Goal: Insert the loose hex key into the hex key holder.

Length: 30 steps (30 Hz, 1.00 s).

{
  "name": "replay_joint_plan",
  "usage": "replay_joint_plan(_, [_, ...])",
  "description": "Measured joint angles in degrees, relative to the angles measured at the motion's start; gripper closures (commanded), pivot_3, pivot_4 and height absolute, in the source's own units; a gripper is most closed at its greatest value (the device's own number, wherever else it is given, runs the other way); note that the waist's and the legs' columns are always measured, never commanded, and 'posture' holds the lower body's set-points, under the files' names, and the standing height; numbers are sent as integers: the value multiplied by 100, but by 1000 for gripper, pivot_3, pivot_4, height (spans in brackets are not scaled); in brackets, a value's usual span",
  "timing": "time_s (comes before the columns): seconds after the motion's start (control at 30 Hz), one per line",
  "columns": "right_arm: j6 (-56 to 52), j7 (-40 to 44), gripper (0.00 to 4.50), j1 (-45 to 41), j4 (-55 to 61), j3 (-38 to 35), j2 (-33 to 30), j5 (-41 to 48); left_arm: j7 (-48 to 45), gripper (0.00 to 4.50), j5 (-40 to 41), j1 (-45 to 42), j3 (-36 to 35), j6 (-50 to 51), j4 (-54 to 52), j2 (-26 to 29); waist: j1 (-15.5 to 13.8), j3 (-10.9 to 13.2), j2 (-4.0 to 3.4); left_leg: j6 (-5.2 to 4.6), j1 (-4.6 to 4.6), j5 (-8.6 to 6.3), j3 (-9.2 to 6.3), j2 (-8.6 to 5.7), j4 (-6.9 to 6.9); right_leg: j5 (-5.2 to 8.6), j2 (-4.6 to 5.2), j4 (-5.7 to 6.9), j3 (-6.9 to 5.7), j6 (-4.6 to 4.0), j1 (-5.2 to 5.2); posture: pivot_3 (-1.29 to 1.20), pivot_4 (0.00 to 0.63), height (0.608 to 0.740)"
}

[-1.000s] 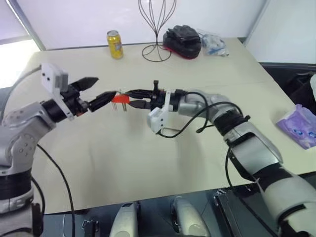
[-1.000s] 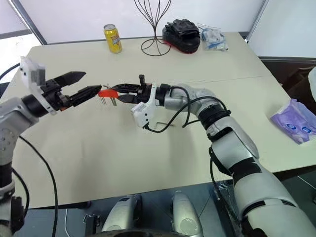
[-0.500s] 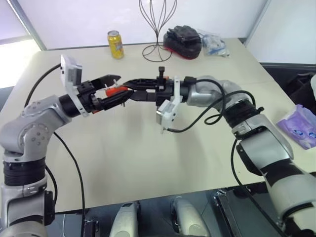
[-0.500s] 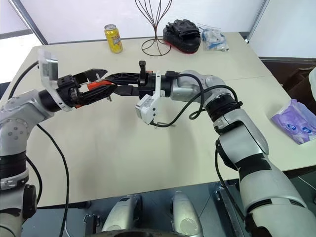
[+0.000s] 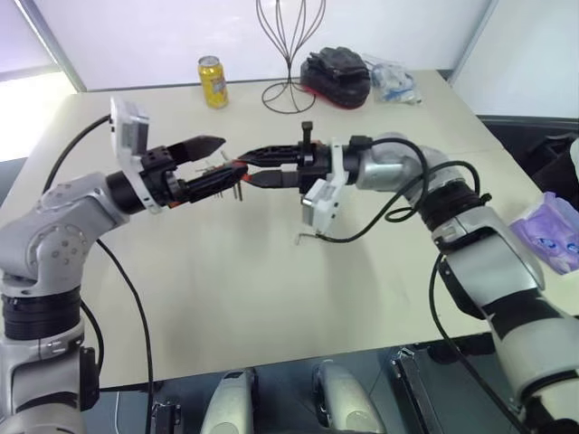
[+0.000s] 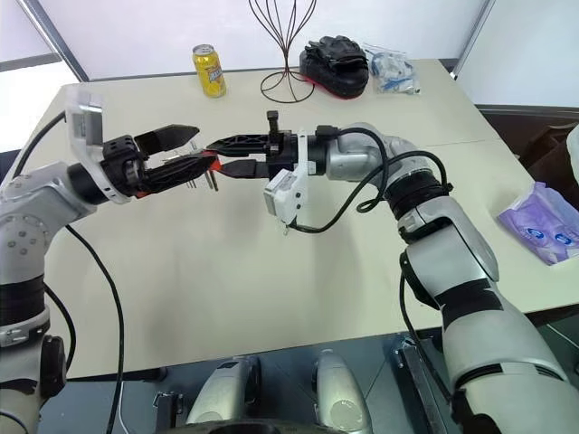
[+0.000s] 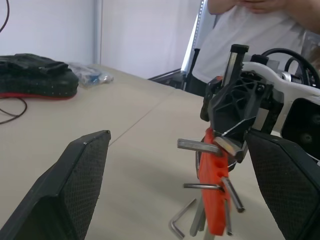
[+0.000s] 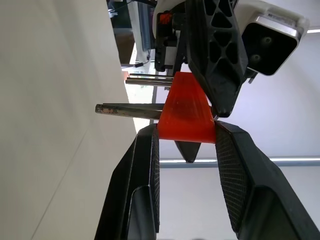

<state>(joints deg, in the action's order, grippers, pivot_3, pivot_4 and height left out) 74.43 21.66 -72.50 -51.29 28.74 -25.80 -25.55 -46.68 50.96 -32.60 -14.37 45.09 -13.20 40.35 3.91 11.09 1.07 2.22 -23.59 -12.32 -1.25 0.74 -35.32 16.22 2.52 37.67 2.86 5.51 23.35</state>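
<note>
The hex key holder [image 5: 237,166], a small orange-red block with short grey keys sticking out, hangs above the table. My right gripper [image 5: 246,171] is shut on it; in the right wrist view both pads clamp the block [image 8: 186,112]. My left gripper [image 5: 231,155] is open, with its wide-spread fingers [image 7: 82,185] on either side of the holder [image 7: 212,195]. A thin dark line [image 5: 308,238] lies on the table under the right wrist. It may be the loose hex key, but I cannot tell it from the cable there.
At the back of the cream table [image 5: 226,289] stand a yellow can [image 5: 211,81], a wire stand [image 5: 288,54], a black and red bundle [image 5: 335,74] and a plastic bag [image 5: 391,80]. A purple packet [image 5: 550,233] lies at the right. A person [image 7: 250,30] stands beyond the table.
Both hands have drifted right and slightly up with the holder. The left fingers, which stopped short of the holder before, now straddle it. The right wrist has rolled.
</note>
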Motion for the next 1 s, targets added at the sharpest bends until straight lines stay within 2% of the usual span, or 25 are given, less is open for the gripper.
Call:
replay_joint_plan(0.8, [183,225,3500,-332,-420,-52,9,40,67,0,297,312,-52,171,-273,142,-6,0,0,3,4,1,-1,0,-11,1,0,22,0,0,0,0,150,740])
replay_joint_plan(0.9, [181,236,3500,-332,-420,-52,9,43,66,805,275,312,-52,140,-267,140,-6,0,0,2,4,1,-1,0,-13,1,0,24,0,0,0,0,150,740])
replay_joint_plan(1.0, [180,260,3500,-332,-419,-52,9,52,67,2220,247,311,-50,76,-258,120,-7,0,0,2,4,1,-1,0,-15,1,0,25,0,-1,0,0,150,740])
